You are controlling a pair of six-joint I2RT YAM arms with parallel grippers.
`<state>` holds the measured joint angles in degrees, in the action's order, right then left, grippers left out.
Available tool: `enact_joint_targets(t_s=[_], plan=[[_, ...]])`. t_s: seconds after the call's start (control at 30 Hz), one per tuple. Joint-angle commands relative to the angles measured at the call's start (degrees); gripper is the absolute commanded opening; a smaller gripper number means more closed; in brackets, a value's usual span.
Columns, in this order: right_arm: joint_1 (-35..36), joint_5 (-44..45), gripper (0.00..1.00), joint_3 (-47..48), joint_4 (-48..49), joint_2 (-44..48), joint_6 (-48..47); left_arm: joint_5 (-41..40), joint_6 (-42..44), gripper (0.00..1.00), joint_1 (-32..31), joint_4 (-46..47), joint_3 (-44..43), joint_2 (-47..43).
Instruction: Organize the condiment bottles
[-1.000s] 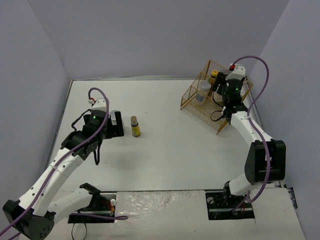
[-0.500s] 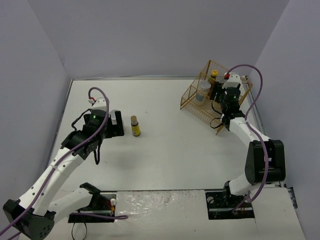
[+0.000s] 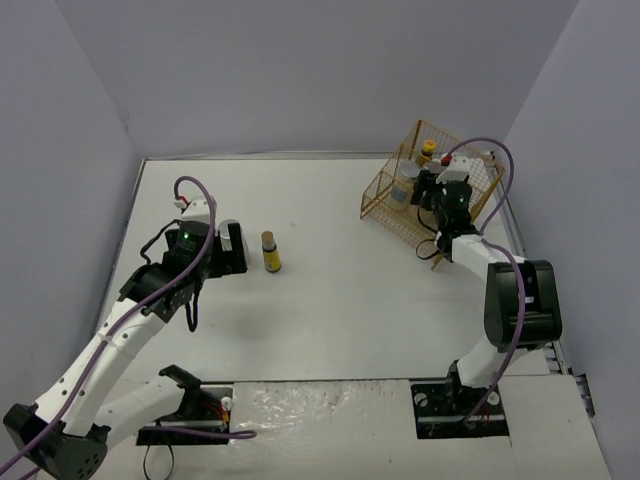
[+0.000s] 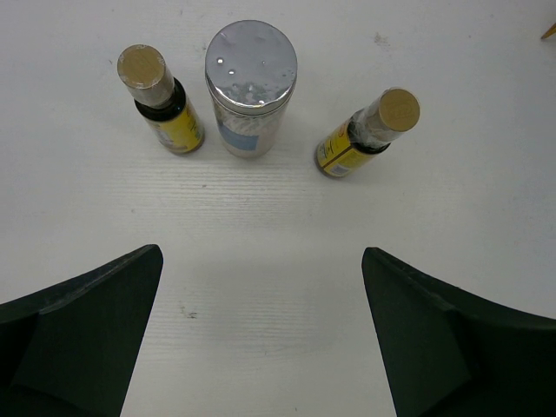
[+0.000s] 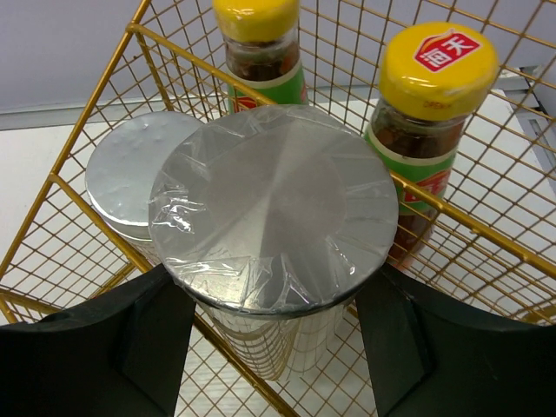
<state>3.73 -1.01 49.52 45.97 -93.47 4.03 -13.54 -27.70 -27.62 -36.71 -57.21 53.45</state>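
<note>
Condiment bottles: seven total.

Slim dark-brown: four.
- Two on the table (image 4: 261, 261), both with yellow labels: left tan-capped bottle (image 4: 161, 100) and right tan-capped bottle (image 4: 369, 130).
- Two in the basket, both with green labels: plain yellow-capped bottle (image 5: 261, 52) and logo-capped bottle (image 5: 426, 113).

Pale cylindrical with silver lids: three.
- One on the table, between the tan-capped pair: table pale bottle (image 4: 250, 87).
- Two at the basket: bare-lid pale bottle (image 5: 130, 187) and film-wrapped pale bottle (image 5: 274, 217).

Gold wire basket (image 5: 94, 102): one.

Table: one.

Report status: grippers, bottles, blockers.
Left gripper open, facing three bottles on table. Right gripper shut on silver-lid bottle at basket. Three other bottles inside; no blocker seen.
</note>
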Motion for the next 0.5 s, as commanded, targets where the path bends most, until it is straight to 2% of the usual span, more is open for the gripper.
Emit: enact_joint_targets(t_s=[0.0, 0.07, 0.23, 0.4, 0.47], plan=[[0.4, -5.0, 0.07, 2.9, 7.52, -1.21, 1.0, -0.54, -0.16, 0.97, 0.46, 1.78, -0.43, -0.6], [0.4, -5.66, 0.12, 3.15, 7.38, -1.79, 1.12, -0.66, -0.16, 0.97, 0.46, 2.05, -0.36, -0.46], [0.4, -6.67, 0.37, 3.52, 5.36, -2.36, 0.09, -0.79, -0.4, 0.97, 0.46, 2.77, 0.18, -0.16], [0.4, -6.4, 0.46, 3.8, 1.64, -0.69, -1.98, -0.7, -0.77, 0.97, 0.46, 3.46, 0.61, 0.3], [0.31, -6.37, 0.53, 4.07, 0.09, 0.16, -2.62, -0.65, -0.82, 0.97, 0.46, 3.83, 0.7, 0.53]])
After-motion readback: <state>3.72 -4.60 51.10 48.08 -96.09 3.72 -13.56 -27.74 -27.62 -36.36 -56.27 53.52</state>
